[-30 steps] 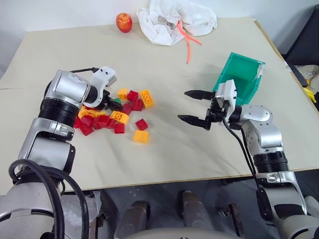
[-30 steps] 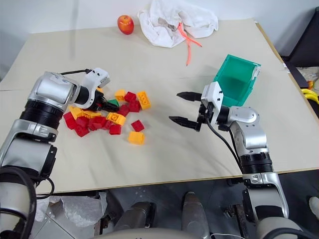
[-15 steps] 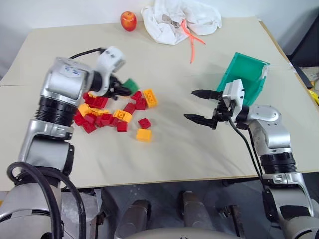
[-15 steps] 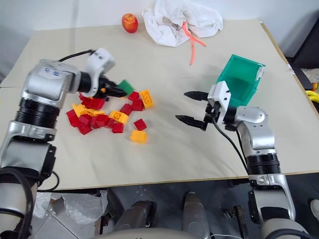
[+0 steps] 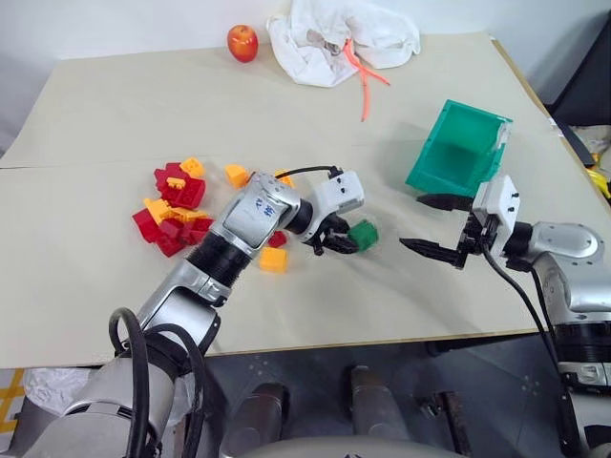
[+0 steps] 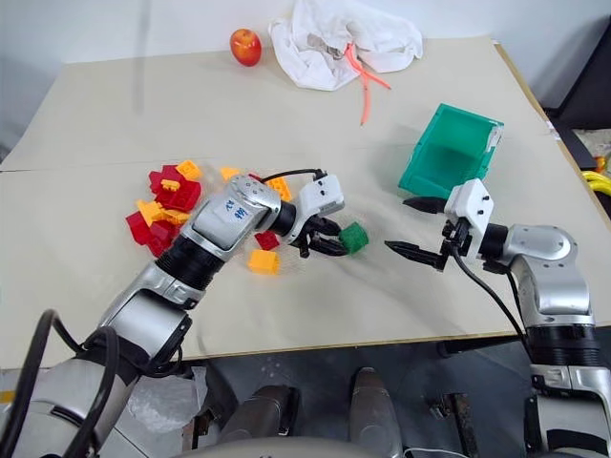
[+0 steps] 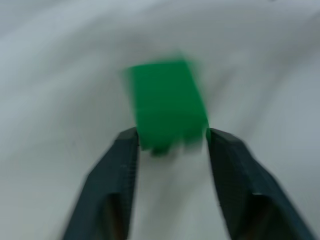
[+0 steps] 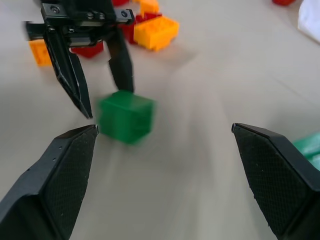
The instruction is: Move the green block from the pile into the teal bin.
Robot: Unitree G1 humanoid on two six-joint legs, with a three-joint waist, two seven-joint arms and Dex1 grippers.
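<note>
Green block: out of the pile and on open table, at the tips of the left gripper; the left wrist view shows it just past the two fingertips, so I judge it released or slipping (it is blurred, contact cannot be told).
Left gripper: fingers parted about the block's width, not clearly clamping it.
Right gripper: spread wide and empty, facing the block, with the block between it and the left gripper.
Pile: red, yellow and orange bricks behind the left gripper, well apart from the block.
Teal bin: beyond the right gripper, just past its upper finger; no block inside.
Done: block separated from the pile and brought halfway across.
Left: a firm grasp (probably by the right gripper), carry, drop into the bin.
</note>
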